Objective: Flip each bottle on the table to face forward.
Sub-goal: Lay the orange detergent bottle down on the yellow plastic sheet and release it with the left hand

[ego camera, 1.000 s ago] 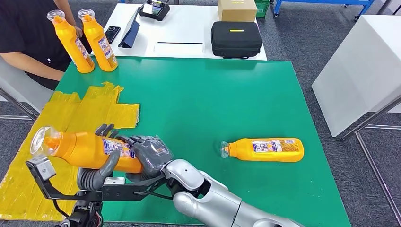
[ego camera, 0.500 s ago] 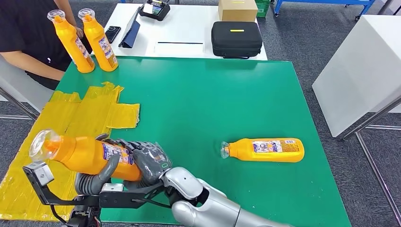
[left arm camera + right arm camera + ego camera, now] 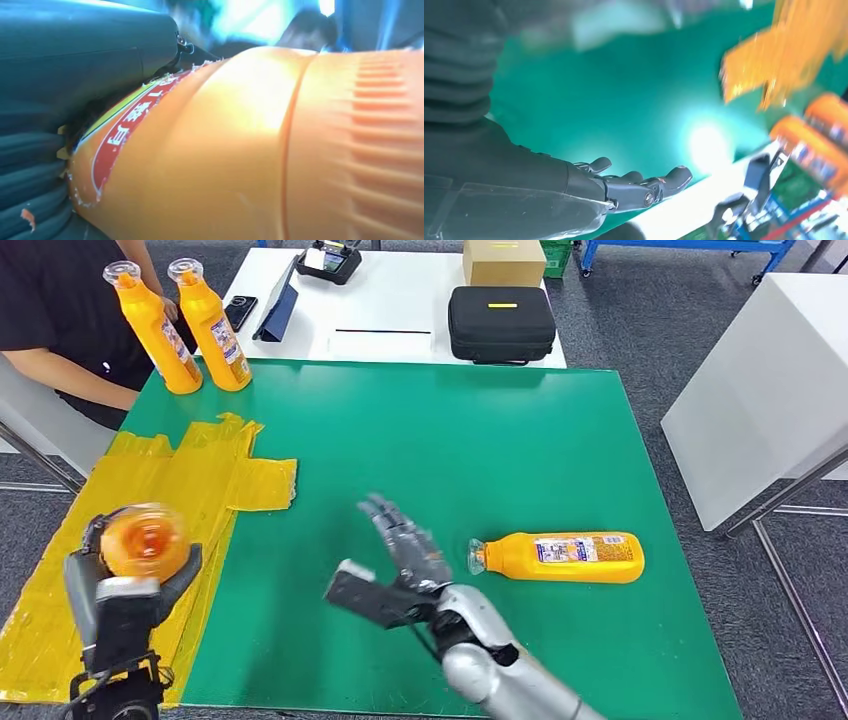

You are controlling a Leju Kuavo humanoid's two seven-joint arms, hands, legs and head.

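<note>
My left hand [image 3: 122, 608] grips an orange bottle [image 3: 146, 539] at the table's near left corner, its clear cap pointing up at the head camera. In the left wrist view the bottle's orange body and red-rimmed label [image 3: 225, 150] lie against my dark fingers [image 3: 30, 200]. My right hand [image 3: 402, 540] hovers over the green mat with fingers spread and holds nothing; the right wrist view shows the same open hand [image 3: 624, 187]. A second orange bottle [image 3: 560, 557] lies on its side just to the right of it, cap toward the hand. Two more bottles [image 3: 150, 330] [image 3: 212, 325] stand upright at the far left corner.
A person in a black top [image 3: 50, 310] sits at the far left beside the standing bottles. Yellow taped sheets [image 3: 200, 475] cover the mat's left side. Behind the green table [image 3: 450, 430], a white table carries a black case [image 3: 500, 322] and a cardboard box [image 3: 503, 260].
My right hand has let go of the held bottle, swung right and spread its fingers. The left hand has turned that bottle so the cap faces the camera.
</note>
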